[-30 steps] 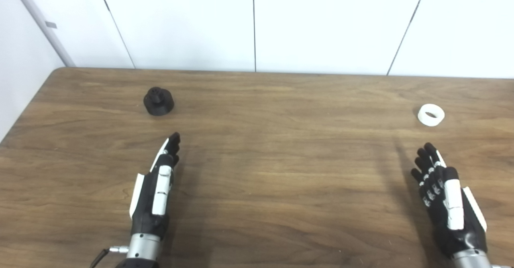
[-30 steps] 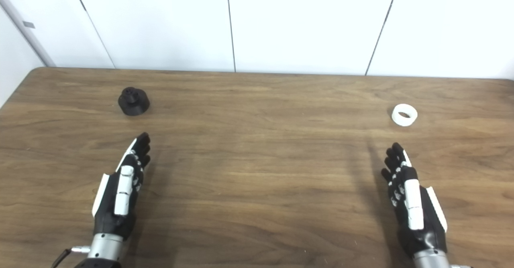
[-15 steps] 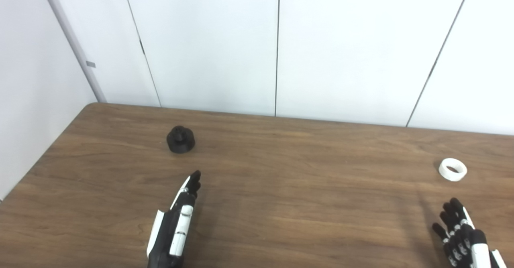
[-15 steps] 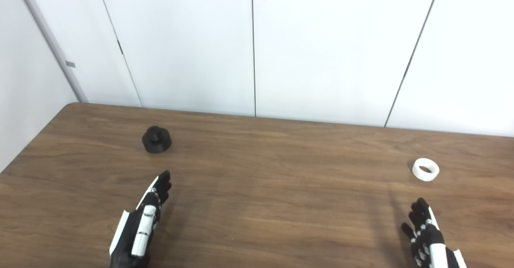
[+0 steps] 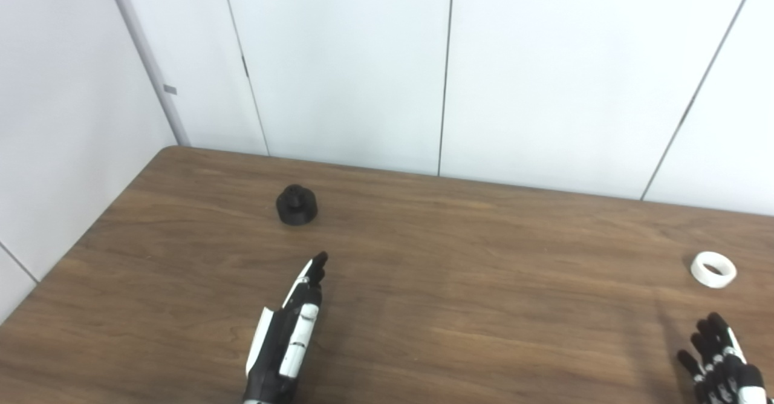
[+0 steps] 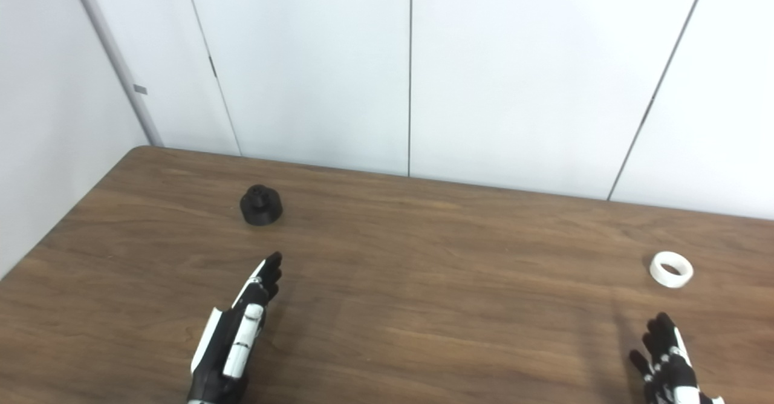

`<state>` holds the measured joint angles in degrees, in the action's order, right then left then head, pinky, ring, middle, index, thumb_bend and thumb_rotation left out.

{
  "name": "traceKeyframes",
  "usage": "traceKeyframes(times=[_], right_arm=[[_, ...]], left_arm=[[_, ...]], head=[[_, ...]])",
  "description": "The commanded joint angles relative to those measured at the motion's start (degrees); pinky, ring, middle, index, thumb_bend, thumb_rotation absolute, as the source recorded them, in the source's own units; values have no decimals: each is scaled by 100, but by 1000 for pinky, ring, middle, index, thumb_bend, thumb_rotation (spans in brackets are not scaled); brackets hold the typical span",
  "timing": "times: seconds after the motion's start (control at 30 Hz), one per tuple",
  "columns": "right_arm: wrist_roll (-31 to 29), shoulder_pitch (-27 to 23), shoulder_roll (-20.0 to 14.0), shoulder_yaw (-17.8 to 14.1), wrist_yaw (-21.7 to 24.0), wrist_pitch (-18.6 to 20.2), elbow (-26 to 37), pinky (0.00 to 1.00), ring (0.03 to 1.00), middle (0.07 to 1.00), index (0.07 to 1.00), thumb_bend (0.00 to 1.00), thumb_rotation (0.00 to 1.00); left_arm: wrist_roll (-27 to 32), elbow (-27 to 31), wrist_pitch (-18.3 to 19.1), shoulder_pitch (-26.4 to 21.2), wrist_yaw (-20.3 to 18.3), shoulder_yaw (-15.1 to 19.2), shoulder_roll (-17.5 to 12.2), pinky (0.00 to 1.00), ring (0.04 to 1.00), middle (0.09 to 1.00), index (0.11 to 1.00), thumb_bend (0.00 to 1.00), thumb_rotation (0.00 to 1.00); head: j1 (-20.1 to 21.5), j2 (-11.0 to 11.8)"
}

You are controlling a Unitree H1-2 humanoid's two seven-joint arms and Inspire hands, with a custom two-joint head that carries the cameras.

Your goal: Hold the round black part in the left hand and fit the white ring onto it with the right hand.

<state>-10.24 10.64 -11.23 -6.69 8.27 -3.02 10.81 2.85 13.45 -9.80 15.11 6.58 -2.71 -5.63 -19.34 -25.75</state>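
Wooden table point(image 5: 459, 283) — black part point(image 5: 297, 205) beyond left hand point(image 5: 290, 337), apart.

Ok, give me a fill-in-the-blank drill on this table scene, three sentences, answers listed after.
1. The round black part rests on the ____, untouched by either hand.
2. The white ring lies just beyond the ____ hand.
3. The left hand is open and holds ____.

Missing words: table; right; nothing
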Motion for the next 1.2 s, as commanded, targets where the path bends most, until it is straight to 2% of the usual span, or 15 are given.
traceKeyframes(times=[0.0,0.13,0.2,0.3,0.43,0.57,0.7,0.73,0.8,0.93,1.03,1.17], right_arm=[[1,-46,-24,-54,-45,-6,15,1000,1000,997,1000,539,1000],[34,-62,-27,-61,-56,-41,-23,1000,1000,990,1000,538,1000],[52,-65,-25,-58,-65,-17,2,1000,997,987,1000,543,1000],[40,-63,-27,-56,-44,-53,13,1000,997,987,1000,552,1000],[37,-69,-28,-65,-42,-90,-34,1000,993,984,995,543,1000],[46,-75,-33,-68,-29,-105,-58,1000,993,982,995,557,1000],[46,-72,-29,-78,-31,-117,-80,1000,986,981,993,546,1000],[50,-71,-24,-81,-37,-124,-84,1000,985,979,993,549,1000],[73,-66,-15,-78,-57,-121,-71,1000,982,978,993,549,1000],[135,-52,-19,-56,-65,-81,-19,1000,984,977,993,553,1000],[97,-55,-12,-61,-46,-119,-39,1000,990,978,995,563,1000],[89,-57,-27,-51,-21,-150,-45,1000,993,980,997,553,1000]], left_arm=[[-46,49,54,96,94,-5,456,1000,986,990,969,453,895],[-222,225,165,60,155,-1,399,1000,992,981,968,458,751],[-425,385,454,16,212,19,348,1000,992,978,968,469,700],[-582,649,849,-93,300,107,297,1000,995,989,979,558,514],[-1063,1022,1451,-360,419,309,126,974,988,983,969,719,384],[-1580,1110,1755,-812,531,568,-65,994,983,952,936,807,258],[-2422,1114,2190,-1242,509,742,-317,1000,975,931,924,865,283],[-2569,1110,2338,-1357,467,792,-386,893,915,908,912,894,314],[-2801,1081,2605,-1579,357,847,-541,802,868,892,908,909,330],[-3073,810,2949,-2022,118,903,-899,927,963,954,922,900,351],[-3302,498,3012,-2298,89,883,-1133,989,983,943,911,910,349],[-3525,48,3026,-2608,102,850,-1365,1000,984,935,892,914,344]], head=[[40,-16],[91,-37],[91,-37],[91,-37],[91,-37],[137,-64],[144,-73],[149,-92],[158,-90],[169,-98],[178,-106],[190,-108]])
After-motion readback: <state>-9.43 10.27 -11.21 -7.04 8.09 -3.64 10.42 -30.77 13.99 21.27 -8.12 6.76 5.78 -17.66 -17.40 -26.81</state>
